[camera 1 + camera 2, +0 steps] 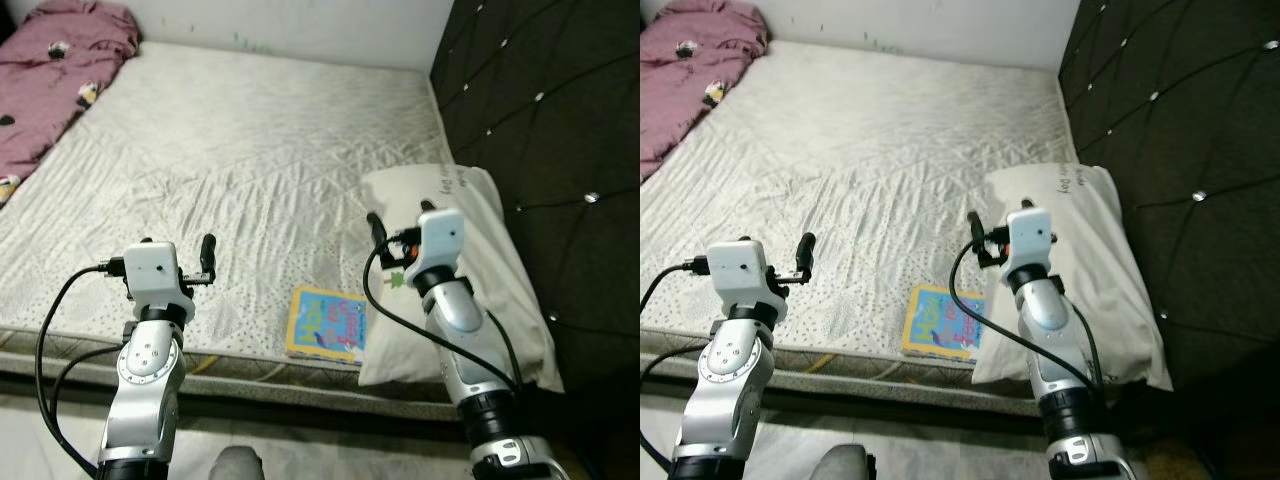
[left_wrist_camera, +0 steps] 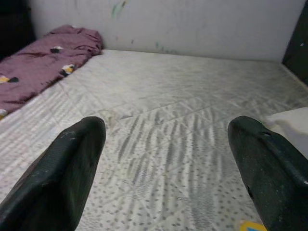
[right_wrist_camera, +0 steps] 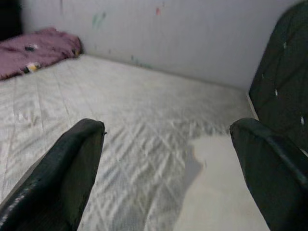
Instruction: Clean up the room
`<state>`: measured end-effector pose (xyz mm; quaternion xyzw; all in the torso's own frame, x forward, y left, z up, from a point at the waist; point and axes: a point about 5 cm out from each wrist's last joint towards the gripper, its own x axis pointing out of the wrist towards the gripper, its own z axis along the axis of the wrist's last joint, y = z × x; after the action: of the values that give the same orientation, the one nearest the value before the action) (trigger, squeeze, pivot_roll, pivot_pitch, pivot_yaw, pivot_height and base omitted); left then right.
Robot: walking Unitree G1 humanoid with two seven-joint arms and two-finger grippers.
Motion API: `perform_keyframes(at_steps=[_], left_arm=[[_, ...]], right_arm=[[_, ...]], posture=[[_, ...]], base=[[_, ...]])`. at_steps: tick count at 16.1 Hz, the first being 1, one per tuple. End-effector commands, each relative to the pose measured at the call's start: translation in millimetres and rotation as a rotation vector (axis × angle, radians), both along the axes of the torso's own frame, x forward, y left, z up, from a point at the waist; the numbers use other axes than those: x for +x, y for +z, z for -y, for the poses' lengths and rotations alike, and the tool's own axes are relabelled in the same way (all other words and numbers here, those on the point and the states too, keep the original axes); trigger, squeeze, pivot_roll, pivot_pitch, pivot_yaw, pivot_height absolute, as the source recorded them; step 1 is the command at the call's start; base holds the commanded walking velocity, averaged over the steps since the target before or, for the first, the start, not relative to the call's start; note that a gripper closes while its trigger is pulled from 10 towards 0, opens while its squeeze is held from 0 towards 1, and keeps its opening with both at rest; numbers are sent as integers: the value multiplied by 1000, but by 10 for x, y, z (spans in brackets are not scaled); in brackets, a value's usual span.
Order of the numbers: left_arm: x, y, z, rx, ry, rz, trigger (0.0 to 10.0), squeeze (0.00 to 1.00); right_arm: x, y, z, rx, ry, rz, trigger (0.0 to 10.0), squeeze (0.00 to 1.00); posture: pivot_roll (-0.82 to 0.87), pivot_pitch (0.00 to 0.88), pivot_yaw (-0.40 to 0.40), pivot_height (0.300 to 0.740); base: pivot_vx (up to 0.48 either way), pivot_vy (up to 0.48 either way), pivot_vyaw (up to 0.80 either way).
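A colourful children's book (image 1: 327,323) lies flat at the mattress's near edge, its right side touching a white pillow (image 1: 487,262) that rests against the dark headboard. A crumpled pink blanket (image 1: 52,78) lies at the far left corner of the bed. My left gripper (image 1: 190,258) hovers open over the near part of the mattress, left of the book, holding nothing. My right gripper (image 1: 400,222) is open too and is raised over the pillow's left edge, just beyond the book. In each wrist view the two black fingers (image 2: 72,163) (image 3: 72,168) stand wide apart.
The grey quilted mattress (image 1: 260,150) stretches to a white wall. A black tufted headboard (image 1: 545,110) closes off the right side. The bed's near edge (image 1: 250,372) runs just below the book.
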<state>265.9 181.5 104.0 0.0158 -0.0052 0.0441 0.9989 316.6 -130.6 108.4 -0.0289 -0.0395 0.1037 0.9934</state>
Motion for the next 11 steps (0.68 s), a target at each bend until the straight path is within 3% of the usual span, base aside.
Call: perform_keyframes(at_steps=[1,4,8,11], left_arm=[[-2,-55,14,-8,-10,-14,10000,0],[-12,-84,11,-11,-13,-4,10000,0],[16,-68,-11,-9,-12,12,10000,0],[16,-74,-20,-26,-6,11,10000,0]], right_arm=[[34,-35,79,1,-48,-27,10000,0],[58,-139,111,-39,-94,-110,10000,0],[108,-160,67,-65,-74,-143,10000,0],[104,-159,50,-30,-65,-153,10000,0]], posture=[[22,0,-39,740],[24,0,-38,740],[25,0,-43,740],[23,0,-41,740]], base=[[0,0,0],[0,0,0],[0,0,0],[0,430,-156]])
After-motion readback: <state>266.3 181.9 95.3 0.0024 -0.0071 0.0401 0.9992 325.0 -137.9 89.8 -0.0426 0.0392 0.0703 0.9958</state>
